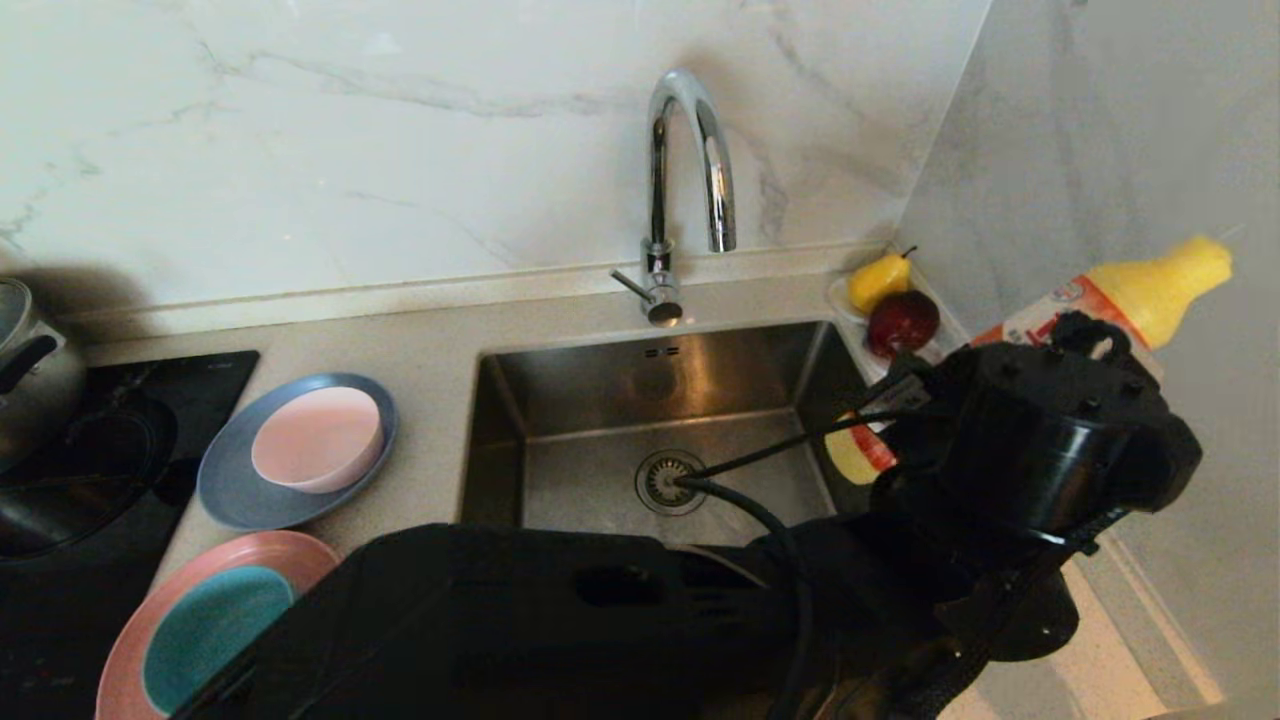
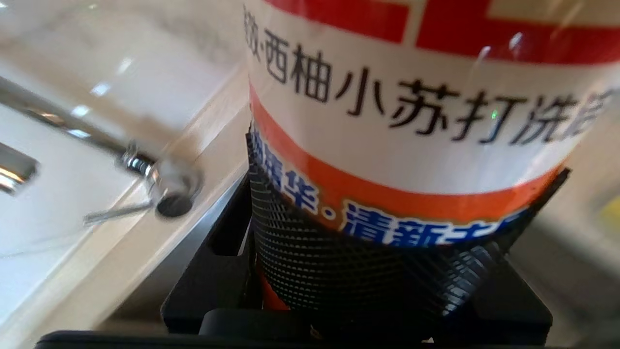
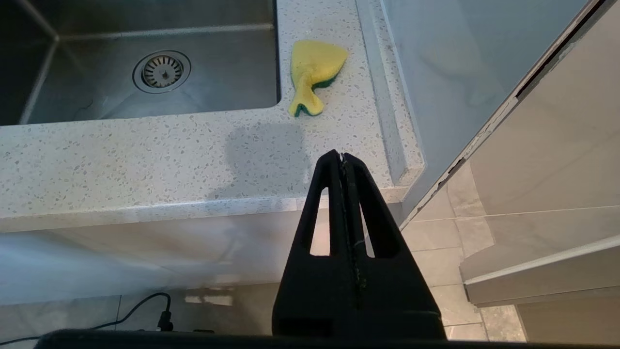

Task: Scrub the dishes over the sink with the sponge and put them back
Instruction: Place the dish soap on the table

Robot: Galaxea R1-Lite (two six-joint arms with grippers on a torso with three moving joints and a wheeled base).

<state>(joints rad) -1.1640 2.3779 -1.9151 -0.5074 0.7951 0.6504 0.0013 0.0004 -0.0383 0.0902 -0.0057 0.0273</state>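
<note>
Left fingers [image 2: 310, 271] clamped on detergent bottle [image 2: 411, 121] above sink's [image 1: 560, 400] right rim; right fingers [image 3: 343, 162] closed, off counter edge [image 3: 145, 203].

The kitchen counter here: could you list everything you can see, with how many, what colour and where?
Steel sink: one, silver, centre, chrome faucet behind.
Yellow-green sponge: one, on counter right of sink.
Grey-blue plate: one, left of sink, holding pale pink bowl.
Pink plate: one, nearer left, holding teal bowl.
Steel pot: one, far left, on black hob.
Pear and red fruit: one each, back right corner.
Yellow detergent bottle: one, tilted, held in left tool.
Right tool: shut, empty, below counter edge.
</note>
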